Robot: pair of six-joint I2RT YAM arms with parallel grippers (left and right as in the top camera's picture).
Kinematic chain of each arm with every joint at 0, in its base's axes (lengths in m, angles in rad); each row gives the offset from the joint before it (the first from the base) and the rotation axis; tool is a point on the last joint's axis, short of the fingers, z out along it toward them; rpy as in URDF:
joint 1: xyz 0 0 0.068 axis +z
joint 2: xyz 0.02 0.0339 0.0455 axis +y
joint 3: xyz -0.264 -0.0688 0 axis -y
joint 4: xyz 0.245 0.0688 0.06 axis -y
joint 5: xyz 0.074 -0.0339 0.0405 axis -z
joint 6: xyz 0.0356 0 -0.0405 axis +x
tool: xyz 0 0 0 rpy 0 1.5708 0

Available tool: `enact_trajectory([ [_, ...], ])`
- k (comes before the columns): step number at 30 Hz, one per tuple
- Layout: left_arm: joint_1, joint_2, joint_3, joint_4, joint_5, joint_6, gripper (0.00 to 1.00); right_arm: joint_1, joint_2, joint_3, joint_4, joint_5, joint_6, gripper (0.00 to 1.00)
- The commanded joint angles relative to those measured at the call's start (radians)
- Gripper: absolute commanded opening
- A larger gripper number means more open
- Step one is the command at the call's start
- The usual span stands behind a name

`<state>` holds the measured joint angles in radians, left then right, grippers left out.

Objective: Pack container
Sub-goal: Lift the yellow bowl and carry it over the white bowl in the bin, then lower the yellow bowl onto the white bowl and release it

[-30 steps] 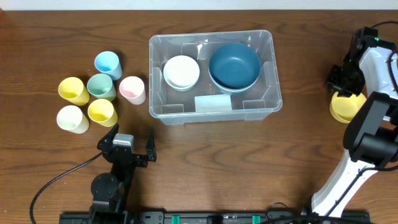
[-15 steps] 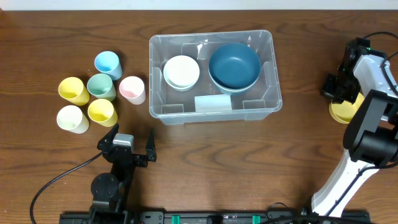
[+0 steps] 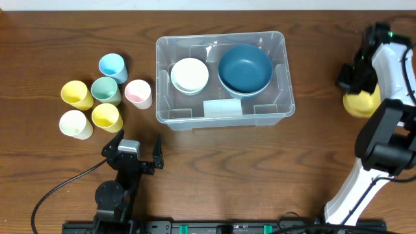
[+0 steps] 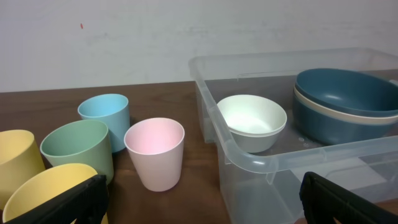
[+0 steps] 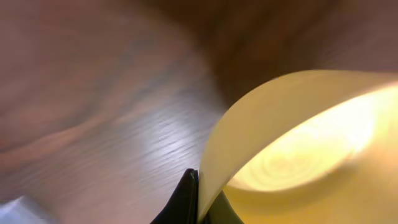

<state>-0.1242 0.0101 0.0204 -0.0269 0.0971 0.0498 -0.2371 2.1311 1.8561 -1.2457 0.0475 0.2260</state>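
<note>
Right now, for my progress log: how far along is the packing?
Done: white bowl and blue bowl sit in the container. In hand: right end effector grips the yellow bowl by its rim. Remaining: six cups beside the container; left end effector open near them.

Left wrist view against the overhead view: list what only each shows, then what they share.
Only the left wrist view: the pale wall behind the table.
Only the overhead: the right hand gripping a yellow bowl, and the white cup.
Both: the container, its white bowl and dark blue bowl, and beside it the pink cup, blue cup and green cup.
</note>
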Motion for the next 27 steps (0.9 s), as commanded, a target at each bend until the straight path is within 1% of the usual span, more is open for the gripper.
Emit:
enact_trajectory([
  [1, 0.005, -0.006, -0.016, -0.036, 0.008, 0.002, 0.98, 0.089, -0.110, 0.127, -0.047, -0.014, -0.027, 0.01],
  [4, 0.005, -0.006, -0.016, -0.036, 0.008, 0.002, 0.98, 0.190, -0.148, 0.202, -0.080, -0.015, -0.050, 0.01],
  [8, 0.005, -0.006, -0.016, -0.036, 0.008, 0.002, 0.98, 0.386, -0.196, 0.252, -0.066, -0.014, -0.091, 0.01],
  [13, 0.005, -0.006, -0.016, -0.036, 0.008, 0.002, 0.98, 0.651, -0.208, 0.257, 0.035, 0.009, -0.138, 0.01],
  [18, 0.005, -0.006, -0.016, -0.036, 0.008, 0.002, 0.98, 0.872, -0.159, 0.257, 0.161, 0.115, -0.179, 0.01],
  [22, 0.005, -0.006, -0.016, -0.036, 0.008, 0.002, 0.98, 0.983, -0.087, 0.257, 0.262, 0.148, -0.220, 0.01],
  [27, 0.005, -0.006, -0.016, -0.036, 0.008, 0.002, 0.98, 1.046, 0.012, 0.257, 0.356, 0.165, -0.228, 0.01],
])
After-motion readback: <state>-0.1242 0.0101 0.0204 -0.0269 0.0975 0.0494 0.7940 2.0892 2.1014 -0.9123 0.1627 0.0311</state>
